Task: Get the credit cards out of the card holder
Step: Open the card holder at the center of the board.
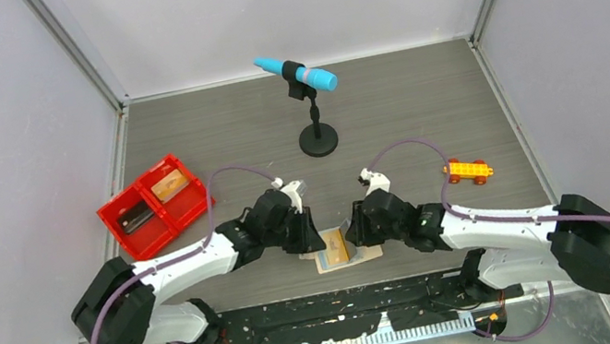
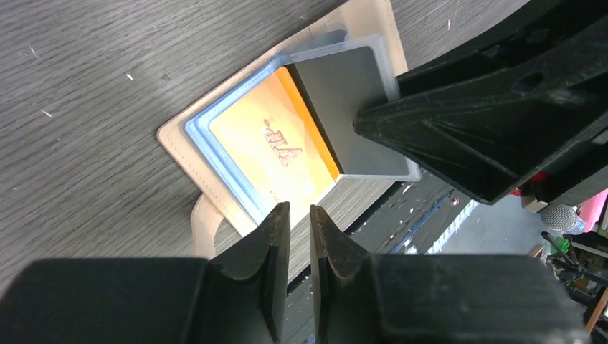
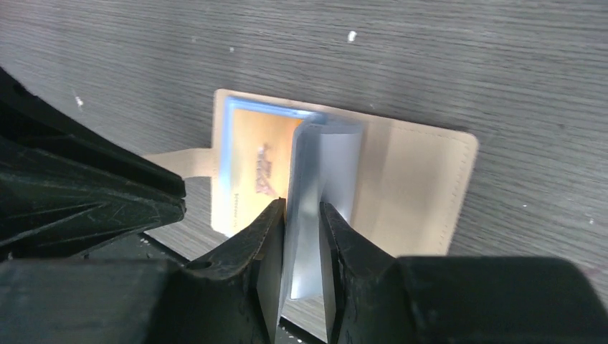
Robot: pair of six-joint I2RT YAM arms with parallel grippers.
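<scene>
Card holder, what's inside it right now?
The card holder lies open, with an orange card in a blue-edged sleeve. The right hand pinches the other clear sleeves upright. Whether those hold a card can't be told.

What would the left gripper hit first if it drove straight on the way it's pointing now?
Most likely the near edge of the orange card lying in the open card holder; the left gripper points right at it. Height above it is unclear from the wrist view.
</scene>
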